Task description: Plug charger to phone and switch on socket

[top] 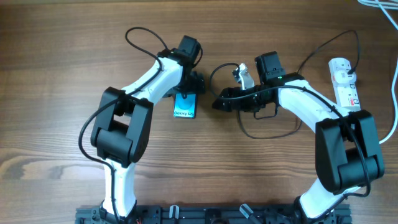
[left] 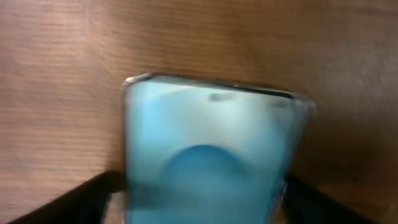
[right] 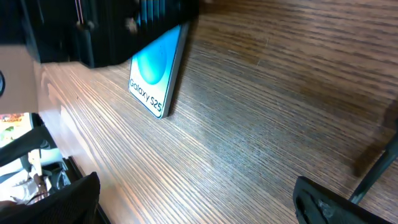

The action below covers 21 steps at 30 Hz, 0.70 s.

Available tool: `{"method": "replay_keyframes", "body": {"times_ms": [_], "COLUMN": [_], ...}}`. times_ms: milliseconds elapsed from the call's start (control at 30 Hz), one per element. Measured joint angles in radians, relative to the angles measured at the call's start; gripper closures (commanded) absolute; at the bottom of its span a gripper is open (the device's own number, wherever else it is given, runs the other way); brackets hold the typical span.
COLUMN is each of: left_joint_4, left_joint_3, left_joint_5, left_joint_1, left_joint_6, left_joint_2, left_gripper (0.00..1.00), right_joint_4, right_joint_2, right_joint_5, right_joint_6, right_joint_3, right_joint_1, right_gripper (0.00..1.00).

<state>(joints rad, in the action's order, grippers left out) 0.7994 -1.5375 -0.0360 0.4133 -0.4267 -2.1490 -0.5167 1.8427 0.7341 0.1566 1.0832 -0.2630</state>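
Note:
The phone lies flat on the wooden table, cyan screen up, with "Galaxy S25" at its near end. My left gripper is over its far end; in the left wrist view a black finger sits against each long side of the phone. My right gripper lies just right of the phone, open and empty. It faces the phone. The charger, a thin black cable, loops under the right arm; its plug tip does not show. The socket lies at the far right.
A small white tagged piece sits by the right wrist. A thick white cord runs off the top right corner. A thin dark cable crosses the right edge of the right wrist view. The table's near edge shows lower left.

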Motion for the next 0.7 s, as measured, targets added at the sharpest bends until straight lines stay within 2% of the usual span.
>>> {"method": "replay_keyframes", "body": {"times_ms": [167,233,267,333,500,600,700], "left_joint_4": [0.100,0.180,0.214,0.265,0.289,0.332,0.360], "left_joint_3": [-0.005,-0.007,-0.007,-0.007,-0.007,-0.007,-0.007], "left_joint_5": [-0.002,0.027,0.043,0.072,0.094,0.100,0.102], "left_joint_1": [-0.007,-0.007,-0.007,-0.007,-0.007,-0.007,-0.007], "left_joint_6": [0.014,0.002,-0.003,-0.013,-0.024,-0.023,-0.023], "left_joint_2": [-0.004,-0.004,-0.005,-0.007,-0.011,-0.013,-0.016], "left_gripper": [0.25,0.19,0.11,0.04,0.09,0.09,0.12], "right_joint_4": [-0.002,-0.009,-0.016,-0.021,-0.034,-0.039,-0.016], "right_joint_2": [0.000,0.000,0.000,0.000,0.000,0.000,0.000], "right_joint_5": [0.002,0.013,0.026,0.053,0.074,0.079,0.096], "right_joint_6": [0.008,0.014,0.018,0.023,0.026,0.033,0.058], "right_joint_3": [0.000,0.000,0.000,0.000,0.000,-0.012,-0.066], "right_joint_1": [0.000,0.000,0.000,0.000,-0.010,-0.037,-0.072], "right_gripper": [0.00,0.00,0.00,0.00,0.00,0.00,0.00]}}
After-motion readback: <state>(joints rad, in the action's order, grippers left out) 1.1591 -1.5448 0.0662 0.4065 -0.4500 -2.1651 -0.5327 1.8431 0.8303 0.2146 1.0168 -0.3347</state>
